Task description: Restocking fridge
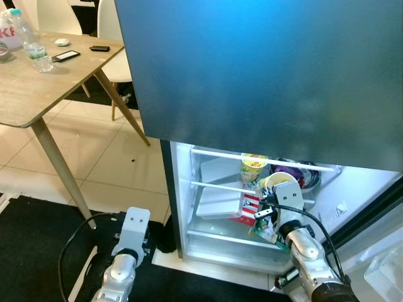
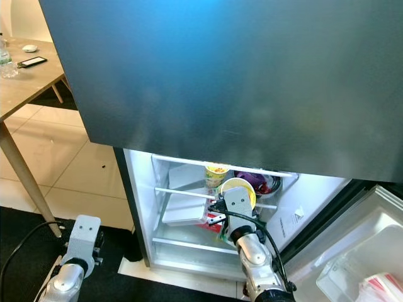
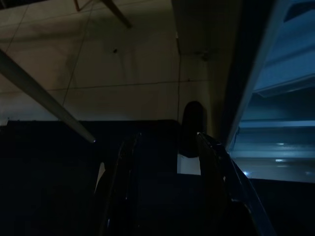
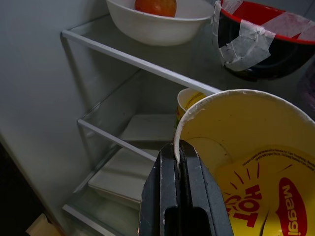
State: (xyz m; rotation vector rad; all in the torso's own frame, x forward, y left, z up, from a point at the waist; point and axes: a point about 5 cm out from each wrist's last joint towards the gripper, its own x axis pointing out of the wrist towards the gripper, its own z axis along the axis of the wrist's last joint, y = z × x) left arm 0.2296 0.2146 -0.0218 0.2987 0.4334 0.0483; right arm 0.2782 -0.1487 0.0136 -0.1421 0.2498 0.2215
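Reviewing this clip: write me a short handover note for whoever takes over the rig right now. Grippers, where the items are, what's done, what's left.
Right gripper: shut on the rim of the yellow noodle cup, held inside the open fridge in front of the glass shelves.
Left gripper: open, idle, low over the dark mat beside the fridge.
Already inside: a second noodle cup, a white bowl with a round orange-red item, a taped black bowl, and a white container.
Done: cup brought into the fridge.
Left: probably set it on a shelf, release, withdraw.

Yellow noodle cup point(image 4: 246, 162), empty, tipped mouth outward, rim pinched, inside open fridge point(image 1: 189, 207), second cup point(image 1: 254, 167) on shelf behind
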